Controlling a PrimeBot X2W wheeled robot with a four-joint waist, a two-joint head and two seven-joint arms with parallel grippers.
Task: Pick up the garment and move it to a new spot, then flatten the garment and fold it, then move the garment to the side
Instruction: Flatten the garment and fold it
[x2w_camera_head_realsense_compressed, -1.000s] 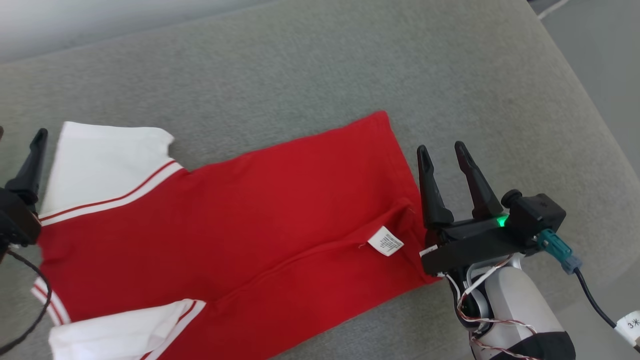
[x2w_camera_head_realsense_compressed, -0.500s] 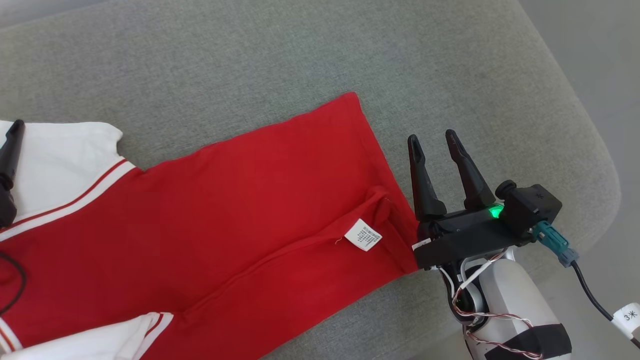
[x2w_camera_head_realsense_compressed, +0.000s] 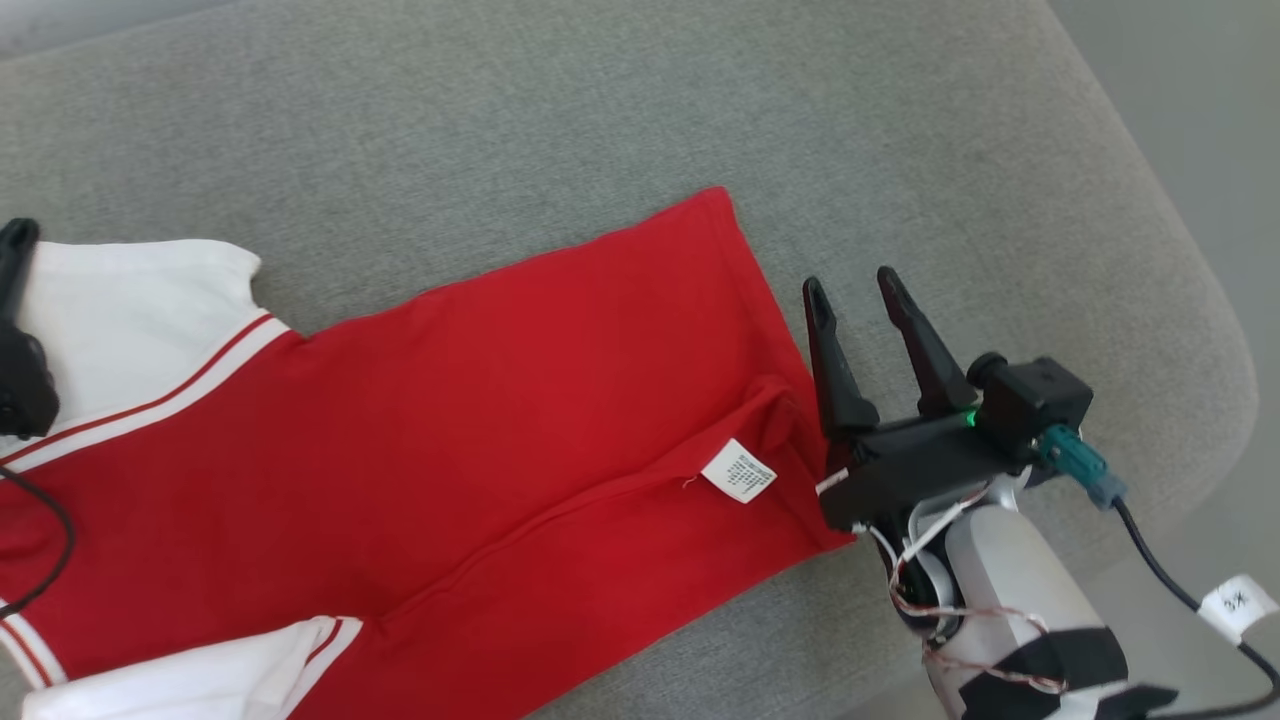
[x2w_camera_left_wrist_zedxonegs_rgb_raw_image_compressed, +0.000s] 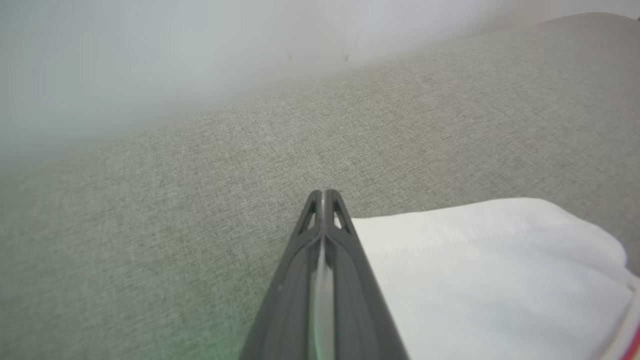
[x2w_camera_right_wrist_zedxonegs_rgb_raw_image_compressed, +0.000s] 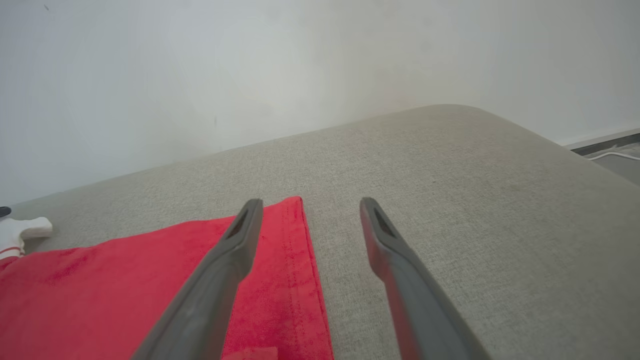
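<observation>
**Surface and room.** Grey woven upholstered cushion with a rounded corner at the robot's right. A pale plain wall stood behind it, and a dark skirting strip ran at the far right.

**Garment.** Red body with white sleeves trimmed in red stripes, lying flat on the cushion toward the robot's left. In the head view the long axis ran from lower left to upper right. The sleeves lay at the left end and the hem pointed right. A long crease ran down the body, with a white care label near the hem.

**Left gripper.** Fingers pressed together, tips at the edge of the upper white sleeve. Whether cloth was pinched between them could not be told.

**Right gripper.** Fingers spread apart and holding nothing, just beside the hem, with one finger over the red edge in the right wrist view.

**Change from a second earlier.** The left gripper had closed and the right had stayed spread. The camera had shifted, so the garment sat further left in the picture. Its lie, crease and label were unchanged.
</observation>
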